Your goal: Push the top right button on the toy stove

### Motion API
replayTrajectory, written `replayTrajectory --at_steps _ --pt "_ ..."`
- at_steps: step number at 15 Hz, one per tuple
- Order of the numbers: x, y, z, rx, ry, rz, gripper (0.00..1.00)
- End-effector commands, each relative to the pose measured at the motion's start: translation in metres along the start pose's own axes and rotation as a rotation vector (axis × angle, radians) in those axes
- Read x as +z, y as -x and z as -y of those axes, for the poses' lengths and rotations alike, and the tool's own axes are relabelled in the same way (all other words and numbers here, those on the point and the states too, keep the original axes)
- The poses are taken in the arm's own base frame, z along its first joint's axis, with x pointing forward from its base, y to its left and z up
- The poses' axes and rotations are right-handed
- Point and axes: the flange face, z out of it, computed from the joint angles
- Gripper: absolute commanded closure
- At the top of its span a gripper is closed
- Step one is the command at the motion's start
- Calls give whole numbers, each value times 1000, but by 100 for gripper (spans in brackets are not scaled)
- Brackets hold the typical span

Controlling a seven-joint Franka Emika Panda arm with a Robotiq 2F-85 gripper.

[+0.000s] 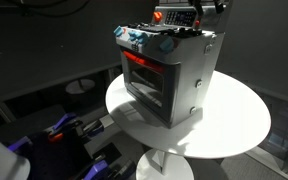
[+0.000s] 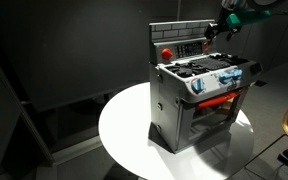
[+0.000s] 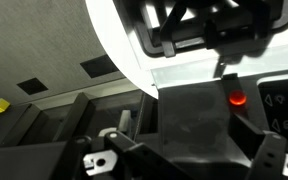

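Observation:
The toy stove (image 1: 169, 75) is a silver-grey box with a front window below a red handle. It stands on a round white table in both exterior views (image 2: 199, 100). Blue-and-white knobs line its front top edge. Its grey back control panel (image 2: 179, 47) rises at the rear (image 1: 172, 16). My gripper (image 2: 216, 28) hangs at the right end of that panel, fingertips close to it, fingers apart and holding nothing (image 1: 196, 12). In the wrist view my dark fingers (image 3: 189, 150) fill the lower middle. A small red glowing button (image 3: 238, 99) shows just beyond their tip.
The round white table (image 1: 234, 125) has bare surface around the stove. Dark curtains and a dark floor surround it. Blue and red equipment (image 1: 59, 130) lies on the floor beside the table. In the wrist view the white table edge (image 3: 114, 40) curves across the top.

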Motion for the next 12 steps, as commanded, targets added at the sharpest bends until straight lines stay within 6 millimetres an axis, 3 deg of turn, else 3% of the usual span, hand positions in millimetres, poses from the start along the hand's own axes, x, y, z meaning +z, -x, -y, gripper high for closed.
replayTrajectory --at_steps 1,12 --pt "-13 2 5 -2 -30 -7 0" --pt "-22 10 9 -1 -38 5 0"
